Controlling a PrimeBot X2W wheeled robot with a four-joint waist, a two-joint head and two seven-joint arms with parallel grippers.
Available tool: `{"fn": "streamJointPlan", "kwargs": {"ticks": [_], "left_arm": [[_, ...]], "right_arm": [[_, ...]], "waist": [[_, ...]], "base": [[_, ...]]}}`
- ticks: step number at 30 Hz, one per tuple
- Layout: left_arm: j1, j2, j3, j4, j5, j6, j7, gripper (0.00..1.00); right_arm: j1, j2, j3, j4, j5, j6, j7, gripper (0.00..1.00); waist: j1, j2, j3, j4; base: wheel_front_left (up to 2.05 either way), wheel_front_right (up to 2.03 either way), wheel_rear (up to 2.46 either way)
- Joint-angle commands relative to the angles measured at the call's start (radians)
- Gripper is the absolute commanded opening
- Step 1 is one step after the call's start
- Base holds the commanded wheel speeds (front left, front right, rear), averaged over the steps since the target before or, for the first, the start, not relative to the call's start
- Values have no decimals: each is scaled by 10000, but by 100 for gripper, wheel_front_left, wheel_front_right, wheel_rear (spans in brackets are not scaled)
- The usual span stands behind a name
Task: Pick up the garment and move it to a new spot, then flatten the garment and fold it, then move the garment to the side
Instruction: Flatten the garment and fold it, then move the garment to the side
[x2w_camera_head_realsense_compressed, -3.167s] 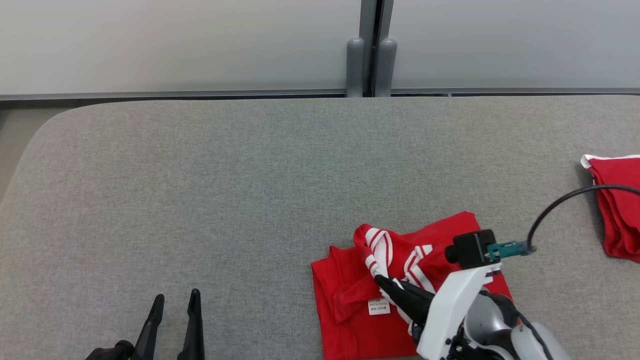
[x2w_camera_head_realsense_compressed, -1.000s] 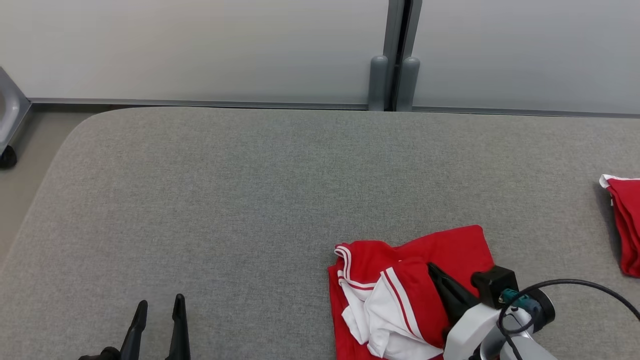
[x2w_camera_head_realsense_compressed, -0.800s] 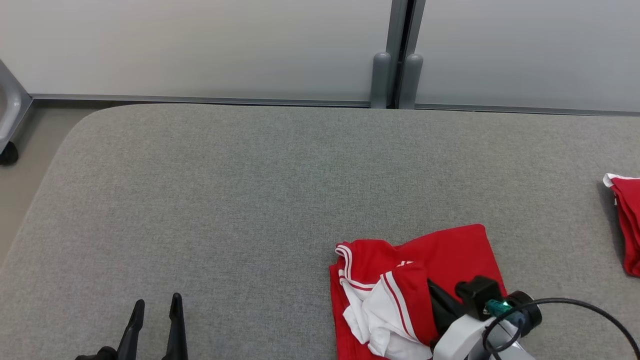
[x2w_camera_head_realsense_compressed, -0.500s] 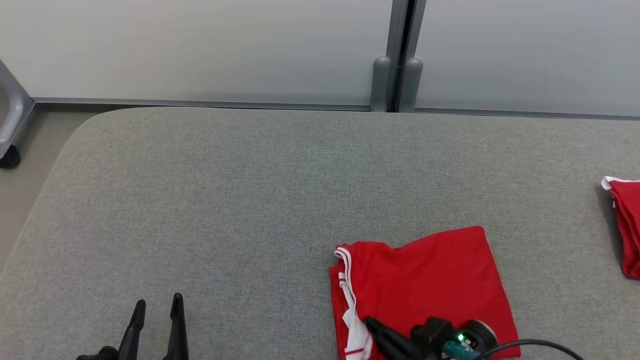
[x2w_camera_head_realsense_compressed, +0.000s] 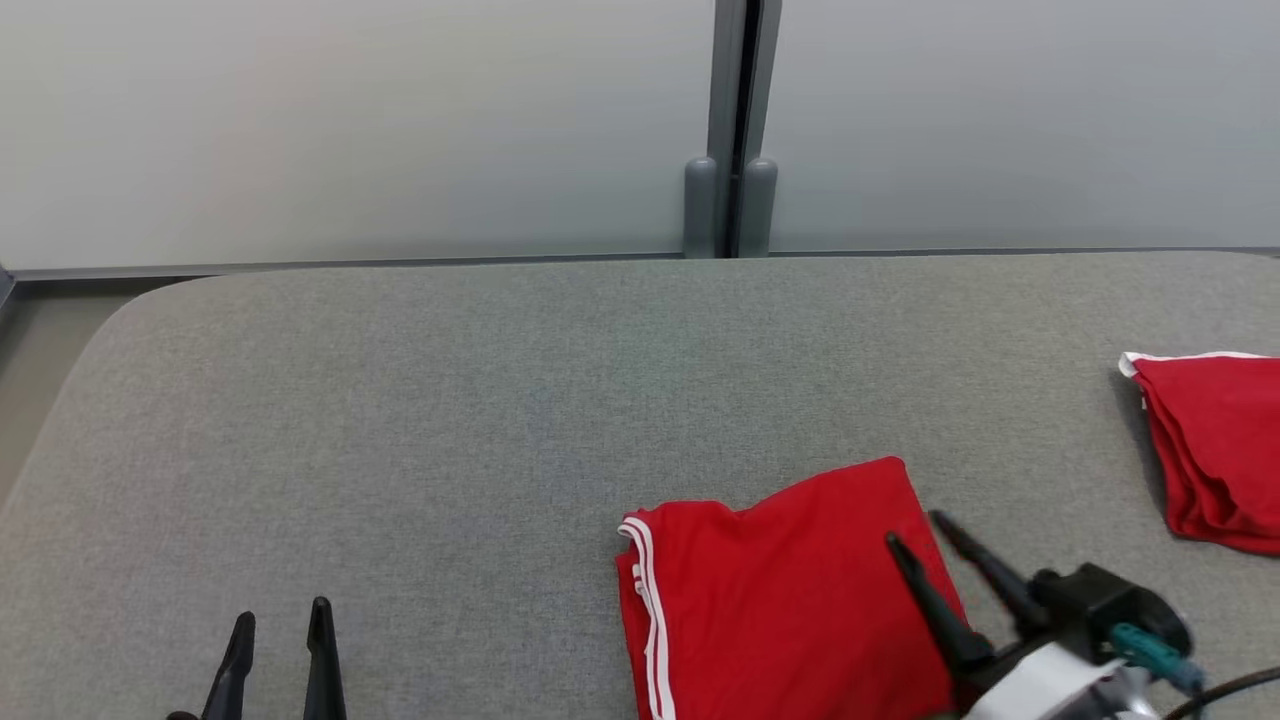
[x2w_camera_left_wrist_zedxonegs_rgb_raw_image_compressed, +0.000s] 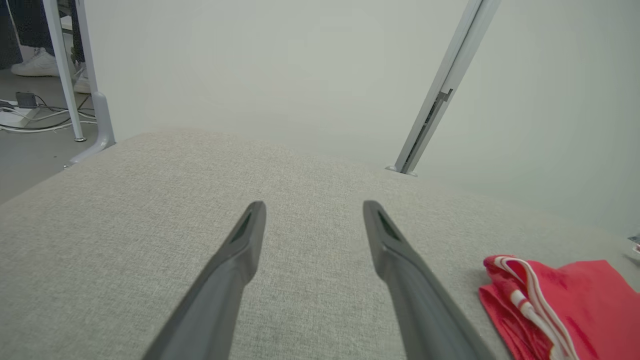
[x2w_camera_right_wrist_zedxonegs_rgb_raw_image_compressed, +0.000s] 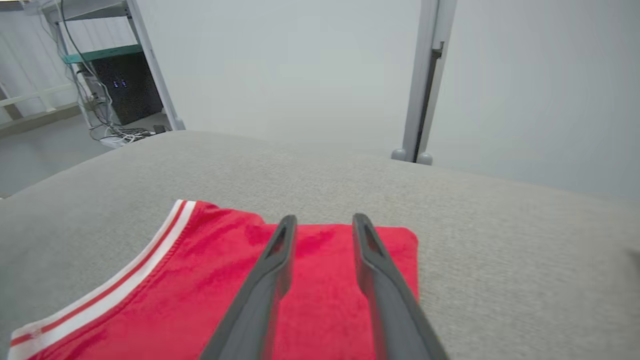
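Lifting off garment, right gripper newly parted

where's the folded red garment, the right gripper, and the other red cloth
folded red garment (x2w_camera_head_realsense_compressed: 790, 600), head view, middle of its top layer
right gripper (x2w_camera_head_realsense_compressed: 912, 527), head view, midway between its fingertips
other red cloth (x2w_camera_head_realsense_compressed: 1215, 440), head view, its middle

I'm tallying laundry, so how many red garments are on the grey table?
2. A folded red garment with white trim lies near the middle, by the right gripper. A second red garment sits at the table's right edge, partly cut off; more may be hidden.
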Motion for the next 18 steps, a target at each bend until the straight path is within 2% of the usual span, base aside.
{"fn": "streamJointPlan", "kwargs": {"ticks": [1,3,4,10,18], "left_arm": [[20,42,100,-155,83,20,-12,100],[100,40,134,-209,96,18,-12,100],[100,40,134,-209,96,18,-12,100],[221,42,174,-209,176,-45,-12,100],[373,40,209,-194,307,-94,-12,100]], "right_arm": [[321,-134,-766,-250,-343,-3,-50,100],[702,-207,-1821,-506,-796,-3,-50,100],[702,-207,-1821,-506,-796,-3,-50,100],[1580,11,-3988,-1018,-1454,-3,-49,100],[2203,412,-5014,-889,-1685,-3,-49,100]], "waist": [[0,-1,-128,-121],[0,-1,-225,-140],[0,-1,-225,-140],[0,-1,-360,-53],[0,-1,-476,153]], "base": [[0,0,0],[0,0,0],[0,0,0],[0,0,0],[0,0,0]]}}
